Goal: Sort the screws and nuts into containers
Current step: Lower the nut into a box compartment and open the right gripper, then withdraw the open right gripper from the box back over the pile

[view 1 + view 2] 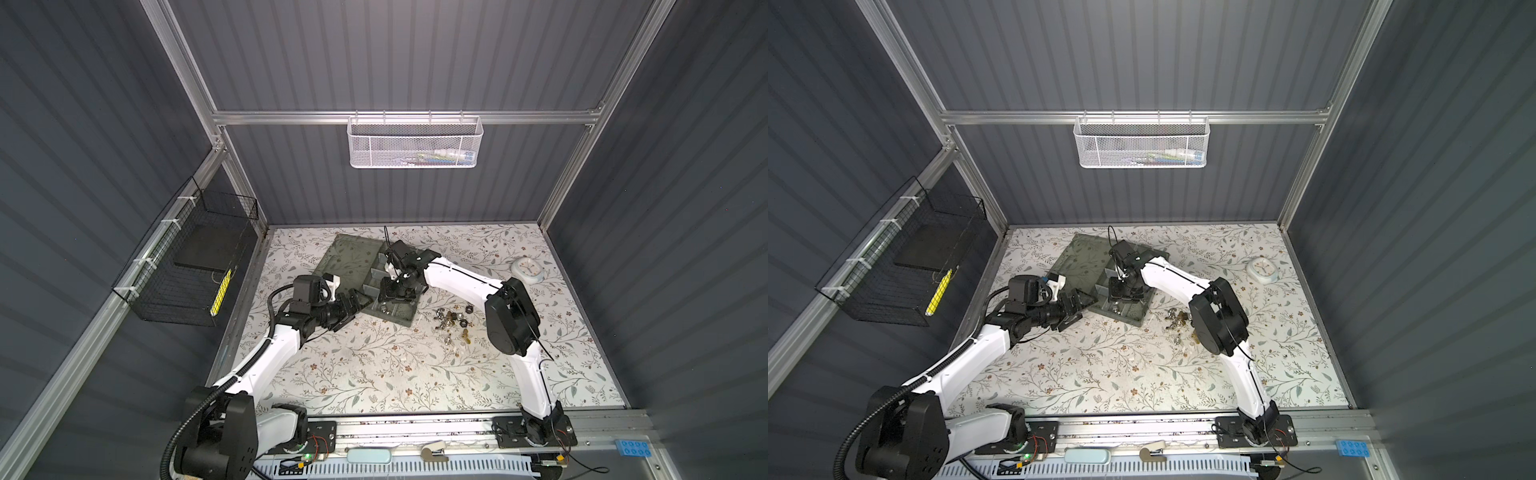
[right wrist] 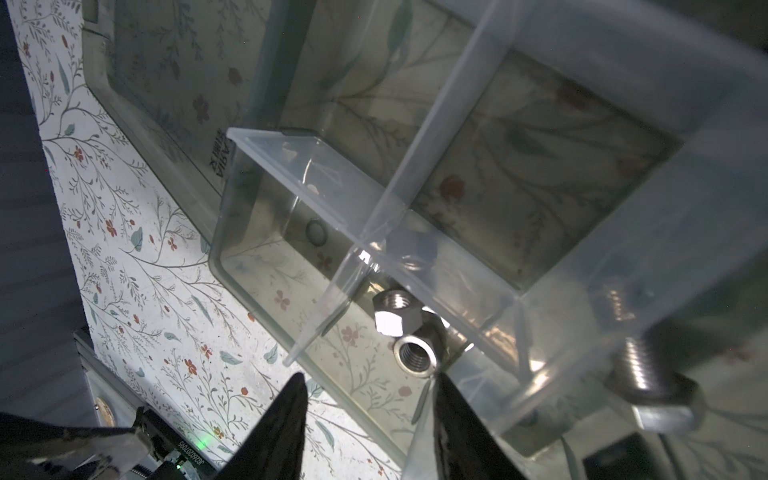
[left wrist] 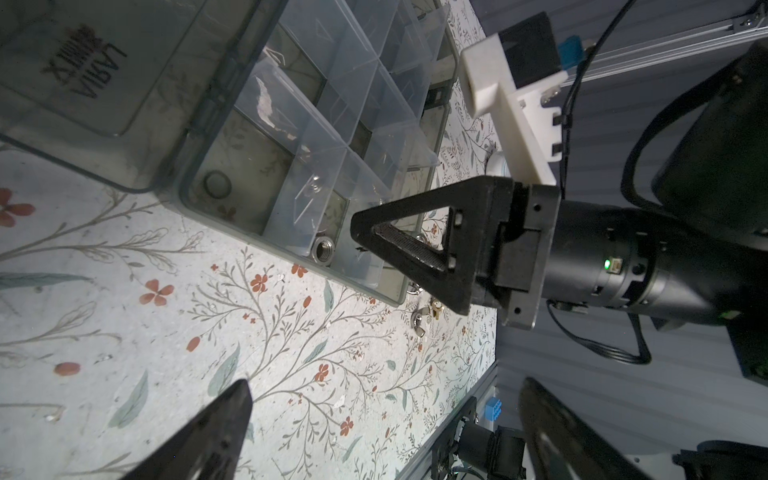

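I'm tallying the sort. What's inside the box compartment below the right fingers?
Two silver nuts, touching, beside the divider. Through the cloudy divider a third hex shape is too blurred to name; the right fingers hide part of the floor.

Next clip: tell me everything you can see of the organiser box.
The organiser box is translucent grey-green plastic, lying open on the floral tabletop, its hinged lid folded flat beside it. Clear dividers split it into compartments. One at its near end holds silver nuts; its neighbour holds a dark ring. The right gripper, fingers apart, hangs over the nuts.
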`<state>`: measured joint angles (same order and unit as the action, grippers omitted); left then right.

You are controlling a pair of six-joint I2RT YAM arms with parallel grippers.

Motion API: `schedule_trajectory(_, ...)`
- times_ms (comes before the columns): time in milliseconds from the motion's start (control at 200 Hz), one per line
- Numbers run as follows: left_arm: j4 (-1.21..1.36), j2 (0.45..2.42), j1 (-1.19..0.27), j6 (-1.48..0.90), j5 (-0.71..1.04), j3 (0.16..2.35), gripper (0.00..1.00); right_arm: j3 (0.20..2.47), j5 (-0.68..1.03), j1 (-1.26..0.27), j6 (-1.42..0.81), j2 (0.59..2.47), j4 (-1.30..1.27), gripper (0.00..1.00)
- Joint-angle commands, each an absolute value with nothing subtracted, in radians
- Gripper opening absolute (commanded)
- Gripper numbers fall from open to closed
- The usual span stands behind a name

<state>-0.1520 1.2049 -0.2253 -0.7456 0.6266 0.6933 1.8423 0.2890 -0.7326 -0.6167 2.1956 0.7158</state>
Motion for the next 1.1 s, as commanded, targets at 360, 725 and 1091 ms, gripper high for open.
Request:
schedule_trajectory(360, -0.155, 1.151, -0.23, -0.75, 0.638, 0.712, 1.0, 1.834, 0.265, -0.707, -0.585, 2.057, 0.75, 0.71)
schedule_trajectory(725, -0.131, 1.212, -0.435, -0.731, 0.534, 0.804, 1.0, 1.678, 0.209, -0.618, -0.562, 1.876, 0.694, 0.99)
schedule_trajectory(1091, -0.043, 1.391, -0.593, -0.745, 0.474, 0.947, 1.0, 1.435, 0.092, -0.433, -0.495, 1.65, 0.709, 0.99)
